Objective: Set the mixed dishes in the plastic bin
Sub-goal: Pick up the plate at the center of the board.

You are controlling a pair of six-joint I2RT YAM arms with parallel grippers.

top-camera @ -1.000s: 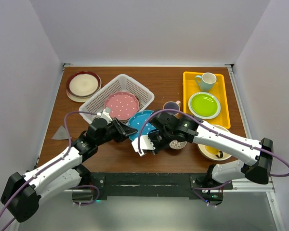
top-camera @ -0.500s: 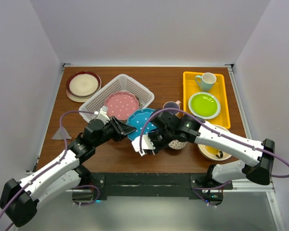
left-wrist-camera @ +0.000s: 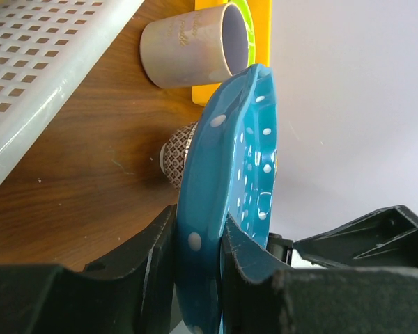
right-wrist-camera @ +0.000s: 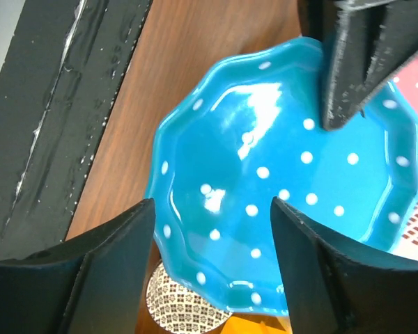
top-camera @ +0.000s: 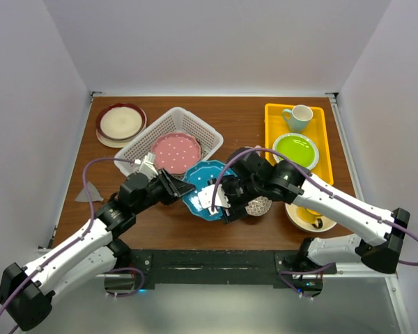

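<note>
**Inspector:** Wooden table (top-camera: 244, 115), white walls on three sides. What changed in the last second?

**Assessor:** The right gripper (right-wrist-camera: 212, 205) has let go. Its jaws were clamped a second ago. They now stand wide apart on either side of the blue dotted plate (top-camera: 198, 184) without touching it. The left gripper (left-wrist-camera: 198, 229) alone pinches the plate's rim.

**Inspector:** Consequence for the task?

**Assessor:** In my judgement the handover is complete. The left arm must carry the plate to the plastic bin (top-camera: 136, 142), where a pink dotted plate (top-camera: 175, 152) already lies.

**Inspector:** Condition and position of the plate?

**Assessor:** It is glossy blue with white dots and a scalloped rim, and no chips are visible. It is held tilted on edge just in front of the bin's near corner, not in it. Its lower edge is clear of the table.
</note>
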